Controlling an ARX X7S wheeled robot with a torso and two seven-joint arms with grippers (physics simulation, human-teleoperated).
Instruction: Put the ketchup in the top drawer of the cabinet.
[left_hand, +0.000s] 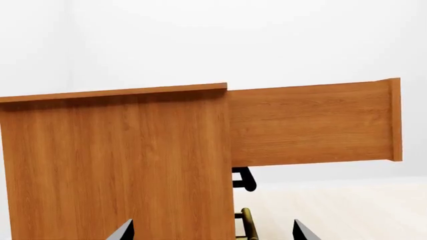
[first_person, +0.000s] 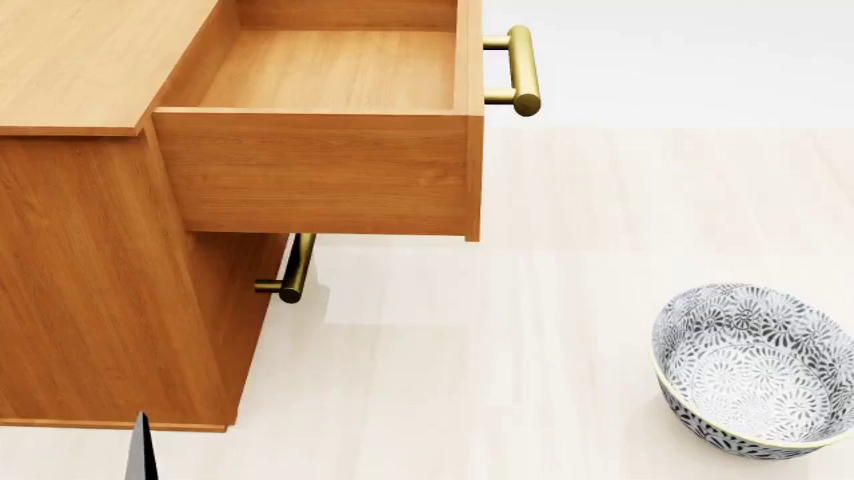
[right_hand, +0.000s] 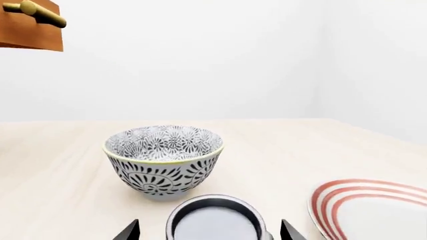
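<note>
The cabinet stands at the left of the head view. Its top drawer is pulled out, with nothing inside it and its brass handle at the far end. In the left wrist view I see the cabinet's side and the drawer's side. My left gripper is open, facing the cabinet's front edge with nothing between its fingers. Only the silver top of the ketchup shows, in the right wrist view. My right gripper is open, with a fingertip on either side of the ketchup and a gap on each side.
A patterned grey-white bowl stands just beyond the ketchup; in the head view the bowl is at the lower right. Beside the ketchup lies a red-striped plate. The lower drawer's brass handle sticks out under the open drawer.
</note>
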